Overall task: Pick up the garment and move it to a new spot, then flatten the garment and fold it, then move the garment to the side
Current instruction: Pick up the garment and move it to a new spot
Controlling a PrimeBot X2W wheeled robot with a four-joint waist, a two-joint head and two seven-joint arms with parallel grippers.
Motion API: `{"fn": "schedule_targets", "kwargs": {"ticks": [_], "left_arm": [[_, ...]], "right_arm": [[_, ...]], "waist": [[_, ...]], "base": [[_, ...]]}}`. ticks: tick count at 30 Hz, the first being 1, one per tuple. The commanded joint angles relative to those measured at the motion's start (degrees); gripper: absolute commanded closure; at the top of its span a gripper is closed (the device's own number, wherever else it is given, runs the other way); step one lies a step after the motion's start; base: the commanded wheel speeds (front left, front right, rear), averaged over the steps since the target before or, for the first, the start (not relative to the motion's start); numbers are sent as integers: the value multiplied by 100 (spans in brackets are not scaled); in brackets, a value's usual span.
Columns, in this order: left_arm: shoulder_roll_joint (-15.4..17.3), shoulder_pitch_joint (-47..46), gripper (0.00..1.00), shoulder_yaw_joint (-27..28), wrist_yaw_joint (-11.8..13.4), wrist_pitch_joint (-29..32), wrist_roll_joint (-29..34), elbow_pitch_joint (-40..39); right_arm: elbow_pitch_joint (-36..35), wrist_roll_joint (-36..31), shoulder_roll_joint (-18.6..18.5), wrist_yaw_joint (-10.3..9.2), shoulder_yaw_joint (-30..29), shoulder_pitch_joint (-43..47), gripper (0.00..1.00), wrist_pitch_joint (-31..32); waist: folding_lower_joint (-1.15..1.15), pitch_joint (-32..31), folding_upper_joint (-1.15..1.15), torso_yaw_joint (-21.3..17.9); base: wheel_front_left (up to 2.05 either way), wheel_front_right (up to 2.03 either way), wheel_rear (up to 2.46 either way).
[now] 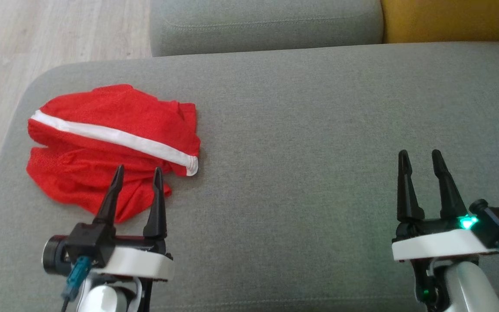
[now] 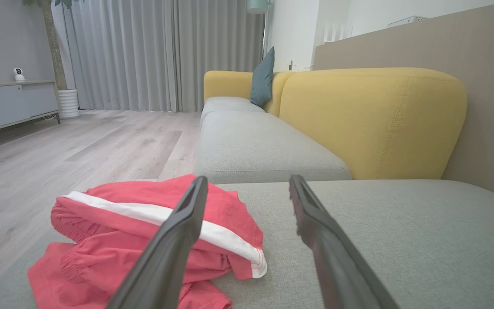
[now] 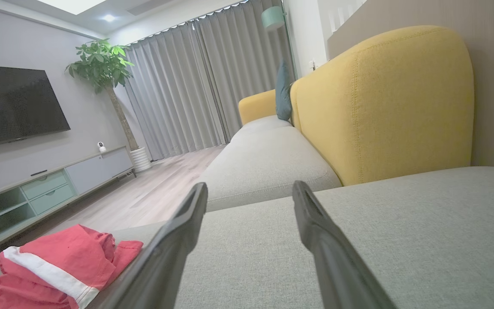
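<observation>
The garment [image 1: 106, 143] is a crumpled red piece with a white stripe, lying at the left end of the grey sofa seat [image 1: 301, 143]. My left gripper [image 1: 138, 171] hovers open over the garment's near edge, nothing between its fingers. The left wrist view shows the garment [image 2: 144, 236] just ahead and to the left of that open gripper [image 2: 247, 184]. My right gripper [image 1: 420, 155] stands open over bare cushion at the lower right, far from the cloth. From the right wrist, the garment [image 3: 54, 266] lies at the lower left, beyond the open right gripper [image 3: 249, 191].
A second grey seat cushion [image 1: 267, 24] lies behind, with a yellow backrest [image 1: 453, 19] at the upper right. Wooden floor [image 1: 37, 39] borders the sofa's left edge. A TV cabinet [image 3: 45, 184] and a potted plant [image 3: 101, 68] stand across the room.
</observation>
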Motion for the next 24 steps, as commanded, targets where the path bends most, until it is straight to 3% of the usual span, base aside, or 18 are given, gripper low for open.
{"fn": "schedule_targets", "kwargs": {"ticks": [1, 24], "left_arm": [[-21, -195, 0, 253, -26, -71, 45, -185], [-39, -12, 0, 762, 75, -71, 67, -160]], "right_arm": [[-152, 15, -49, 44, 145, -121, 0, -62], [40, 49, -49, 44, 498, 88, 0, -62]], "waist": [[0, -7, 0, 57], [0, -245, 0, 1776]], "base": [[0, 0, 0], [0, 0, 0]]}}
